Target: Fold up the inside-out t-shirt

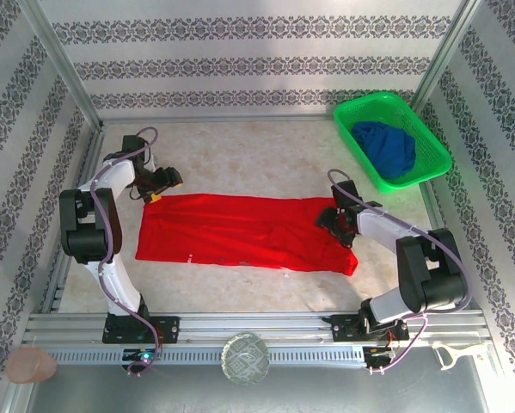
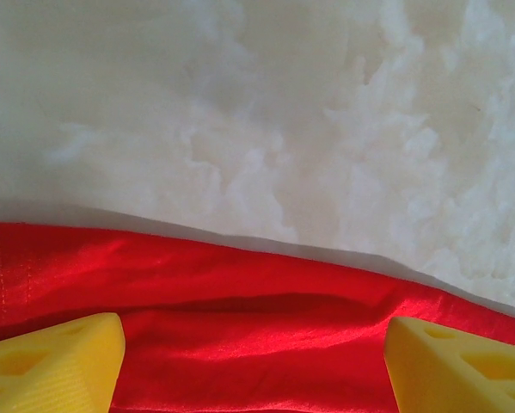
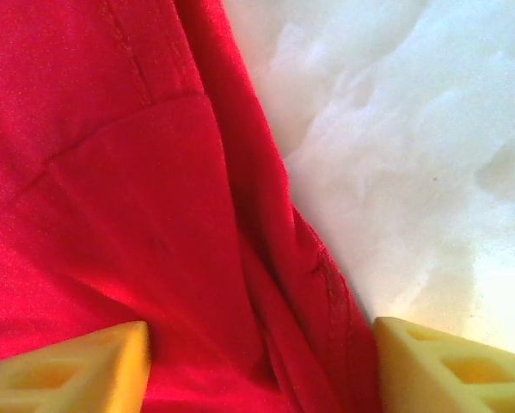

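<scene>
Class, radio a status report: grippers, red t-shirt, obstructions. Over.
Left gripper open, right gripper open, one over each end of the t-shirt. Shirt flat on table. Green basket well aside.

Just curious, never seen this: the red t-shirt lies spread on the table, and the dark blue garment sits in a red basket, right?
Not quite: the basket is green, not red, as the top external view shows. The red t-shirt does lie spread on the table, the dark blue garment in that basket.

Flat, wrinkled bright-red t-shirt [image 1: 240,232]
</scene>
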You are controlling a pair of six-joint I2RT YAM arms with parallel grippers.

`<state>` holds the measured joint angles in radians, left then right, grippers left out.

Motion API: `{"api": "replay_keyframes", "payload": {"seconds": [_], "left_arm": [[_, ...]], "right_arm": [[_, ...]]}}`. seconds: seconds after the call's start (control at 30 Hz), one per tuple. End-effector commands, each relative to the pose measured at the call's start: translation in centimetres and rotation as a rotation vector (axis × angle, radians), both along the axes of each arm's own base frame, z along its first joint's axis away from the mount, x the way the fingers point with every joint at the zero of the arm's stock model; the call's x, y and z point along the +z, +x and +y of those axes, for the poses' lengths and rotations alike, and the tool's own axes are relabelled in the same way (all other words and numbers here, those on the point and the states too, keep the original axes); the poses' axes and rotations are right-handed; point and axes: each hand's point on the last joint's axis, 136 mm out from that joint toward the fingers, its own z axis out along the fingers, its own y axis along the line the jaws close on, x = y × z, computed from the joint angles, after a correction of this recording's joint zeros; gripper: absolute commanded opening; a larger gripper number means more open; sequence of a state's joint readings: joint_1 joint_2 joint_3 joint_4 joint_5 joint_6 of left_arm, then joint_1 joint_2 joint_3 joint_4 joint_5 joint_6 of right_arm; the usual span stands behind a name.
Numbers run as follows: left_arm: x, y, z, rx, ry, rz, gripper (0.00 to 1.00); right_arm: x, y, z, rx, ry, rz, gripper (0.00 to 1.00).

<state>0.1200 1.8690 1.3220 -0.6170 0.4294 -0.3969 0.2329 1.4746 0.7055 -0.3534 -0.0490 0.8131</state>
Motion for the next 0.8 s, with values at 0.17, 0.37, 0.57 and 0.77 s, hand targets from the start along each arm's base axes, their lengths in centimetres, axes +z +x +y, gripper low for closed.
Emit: {"api": "replay_keyframes", "payload": {"seconds": [0.17,0.37,0.57,0.77], "left_arm": [[0.4,-0.3,1.0,0.024,0.023,-0.018,0.79],[0.0,-0.6,1.3,0.028,0.034,-0.009,0.79],[-1.9,-0.9,1.3,0.009,0.038,0.028,0.79],[-3.9,-2.8,0.0,0.002,0.004,0.073,0.79]], "right_arm": [[-0.7,-2.6,3.4,0.013,0.15,0.05,0.42],[-1.2,-1.7,3.7,0.02,0.161,0.044,0.18],[-0.5,0.1,2.2,-0.051,0.189,0.022,0.0],[2.5,1.6,-1.4,-0.133,0.166,-0.035,0.0]]}}
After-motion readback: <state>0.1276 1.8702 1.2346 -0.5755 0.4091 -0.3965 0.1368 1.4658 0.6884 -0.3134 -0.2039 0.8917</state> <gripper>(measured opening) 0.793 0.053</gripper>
